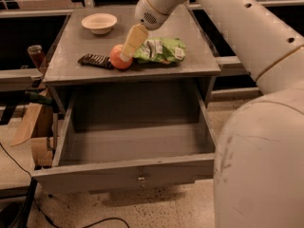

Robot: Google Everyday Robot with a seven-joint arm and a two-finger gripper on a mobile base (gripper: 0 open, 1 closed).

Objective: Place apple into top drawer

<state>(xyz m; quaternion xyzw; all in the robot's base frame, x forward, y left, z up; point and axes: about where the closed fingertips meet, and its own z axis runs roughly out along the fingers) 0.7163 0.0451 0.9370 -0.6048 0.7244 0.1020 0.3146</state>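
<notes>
The apple (118, 58) is a small orange-red fruit on the grey cabinet top (190, 37), near its front edge. My gripper (128, 51) reaches down from the upper right, its cream fingers (134, 38) right over the apple's right side. The top drawer (133, 141) stands pulled wide open below the cabinet top, and I see nothing in it. Its grey front panel (123, 175) has a small metal keyhole (140, 178) at its centre.
A green snack bag (161, 50) lies right of the apple. A dark striped bar wrapper (95, 61) lies left of it. A cream bowl (99, 22) sits at the back left. My white arm (256, 127) fills the right side. Cardboard (28, 122) stands left of the drawer.
</notes>
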